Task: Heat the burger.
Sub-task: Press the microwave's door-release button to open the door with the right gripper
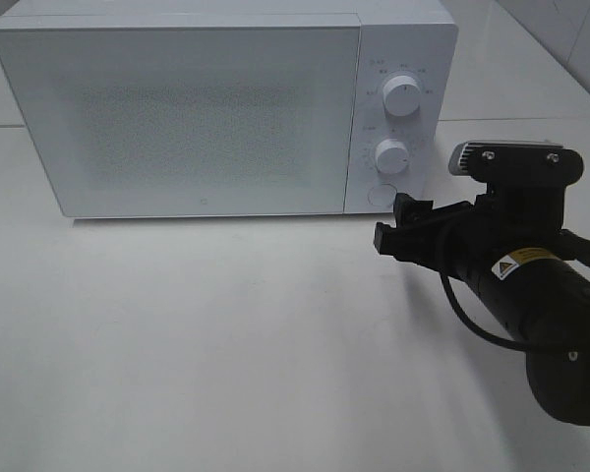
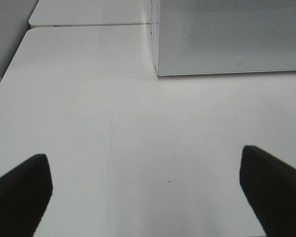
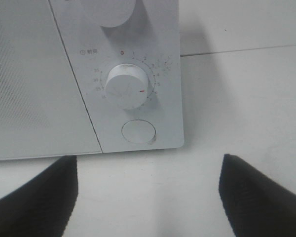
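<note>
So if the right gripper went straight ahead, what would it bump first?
The right gripper would probably hit the microwave at its round button, below the lower knob; depth is unclear.

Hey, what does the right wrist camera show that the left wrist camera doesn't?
Only the right wrist view: the timer dial, the round button under it on the panel, and the open right gripper. Only the left wrist view: the left front corner of the microwave and the open left gripper. Both: the microwave's door and the white table.
</note>
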`<move>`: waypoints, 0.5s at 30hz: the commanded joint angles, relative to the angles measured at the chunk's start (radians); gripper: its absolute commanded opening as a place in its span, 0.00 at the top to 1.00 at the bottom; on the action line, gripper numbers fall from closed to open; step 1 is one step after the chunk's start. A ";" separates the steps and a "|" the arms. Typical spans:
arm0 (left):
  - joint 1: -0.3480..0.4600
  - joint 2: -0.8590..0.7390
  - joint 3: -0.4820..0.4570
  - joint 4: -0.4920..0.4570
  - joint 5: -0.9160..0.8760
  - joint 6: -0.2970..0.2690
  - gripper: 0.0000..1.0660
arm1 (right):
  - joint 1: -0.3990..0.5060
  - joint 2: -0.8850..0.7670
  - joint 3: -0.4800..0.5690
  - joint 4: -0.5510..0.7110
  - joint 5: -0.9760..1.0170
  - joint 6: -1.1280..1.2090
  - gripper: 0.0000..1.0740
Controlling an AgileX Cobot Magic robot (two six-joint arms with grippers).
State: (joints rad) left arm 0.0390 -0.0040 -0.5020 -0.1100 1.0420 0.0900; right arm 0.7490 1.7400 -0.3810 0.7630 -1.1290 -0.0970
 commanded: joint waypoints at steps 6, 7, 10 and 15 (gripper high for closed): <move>0.004 -0.021 0.004 -0.002 -0.003 0.003 0.08 | 0.003 -0.004 -0.006 -0.002 -0.005 0.466 0.29; 0.004 -0.021 0.004 -0.002 -0.003 0.003 0.08 | 0.003 -0.004 -0.006 -0.002 0.000 0.531 0.30; 0.004 -0.021 0.004 -0.002 -0.003 0.003 0.08 | 0.003 -0.004 -0.006 -0.002 0.016 0.716 0.31; 0.004 -0.021 0.004 -0.002 -0.003 0.003 0.08 | 0.003 -0.004 -0.006 -0.007 0.019 1.029 0.35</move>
State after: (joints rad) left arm 0.0390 -0.0040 -0.5020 -0.1100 1.0420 0.0900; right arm 0.7490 1.7400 -0.3810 0.7620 -1.1140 0.8890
